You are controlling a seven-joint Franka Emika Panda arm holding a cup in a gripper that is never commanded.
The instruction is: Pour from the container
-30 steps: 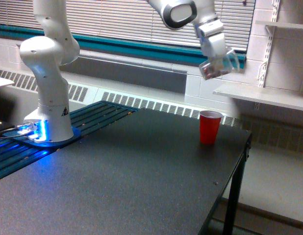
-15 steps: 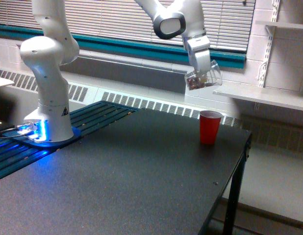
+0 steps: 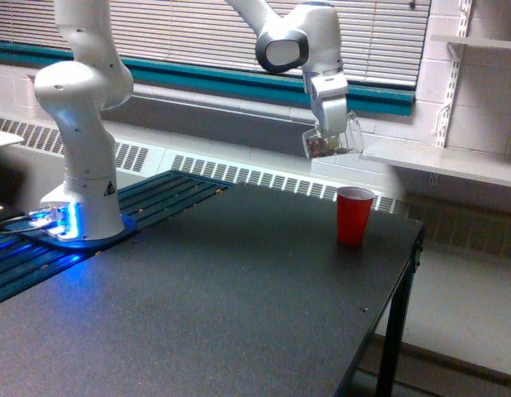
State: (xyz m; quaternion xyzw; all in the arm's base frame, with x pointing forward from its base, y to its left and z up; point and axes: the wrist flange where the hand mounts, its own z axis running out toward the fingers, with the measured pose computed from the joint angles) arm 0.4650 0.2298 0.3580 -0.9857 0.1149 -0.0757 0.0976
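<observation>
Container-holding Franka arm point(image 3: 82, 124) rises from its blue-lit base at the exterior view's left and reaches across the black table point(image 3: 206, 289). A red cup point(image 3: 354, 214) stands upright near the table's far right edge. Above it and slightly left, the gripper point(image 3: 330, 132) pinches the clear container point(image 3: 327, 145), tilted, reddish-brown bits inside.

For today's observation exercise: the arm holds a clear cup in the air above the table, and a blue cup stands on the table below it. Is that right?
Not quite. The cup standing on the table is a red cup, not blue, as the exterior view shows. The rest holds: the gripper holds the clear cup in the air above the table.
</observation>
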